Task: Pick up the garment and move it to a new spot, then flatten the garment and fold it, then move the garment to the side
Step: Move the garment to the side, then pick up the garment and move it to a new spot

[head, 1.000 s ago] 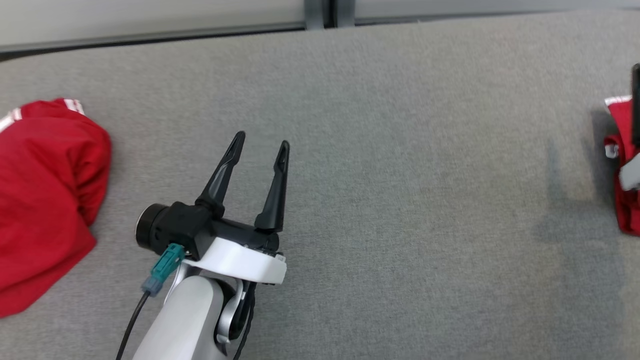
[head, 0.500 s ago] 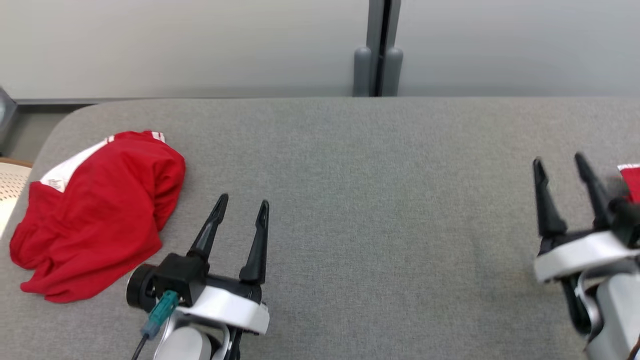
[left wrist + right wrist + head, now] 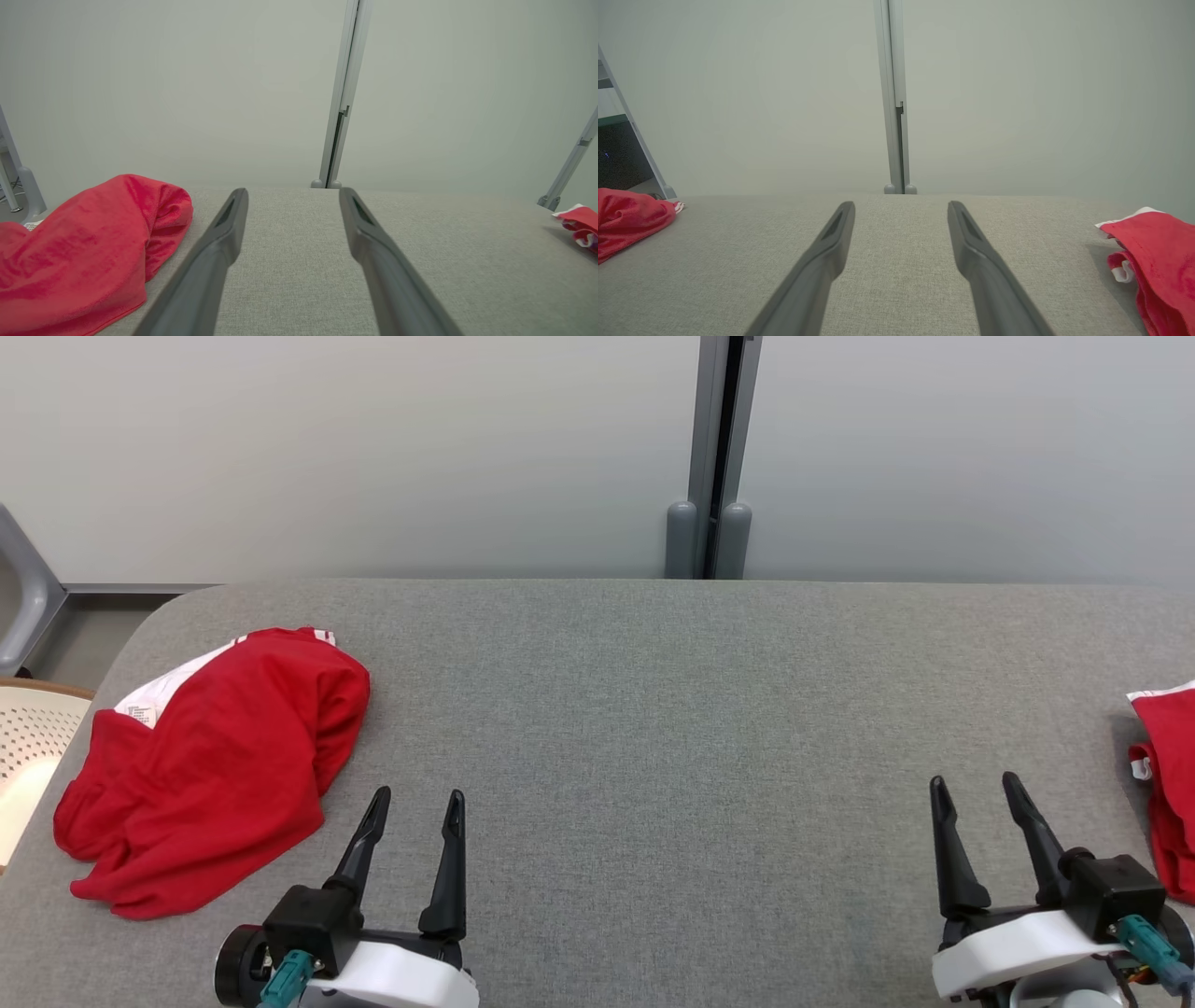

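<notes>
Left jaws spread wide, empty, over grey desk (image 3: pixel 653 709); right jaws likewise wide apart, nothing between them. Red garment (image 3: pixel 215 765) crumpled on desk, just left of left jaws and slightly beyond tips, not touching. White tag (image 3: pixel 140 714) at its far-left edge, print too small to read. Second red garment (image 3: pixel 1172 784) with white trim just right of right jaws, cut off by frame edge. Cream perforated object (image 3: pixel 28 747) at far left, mostly cut off, kind unclear
</notes>
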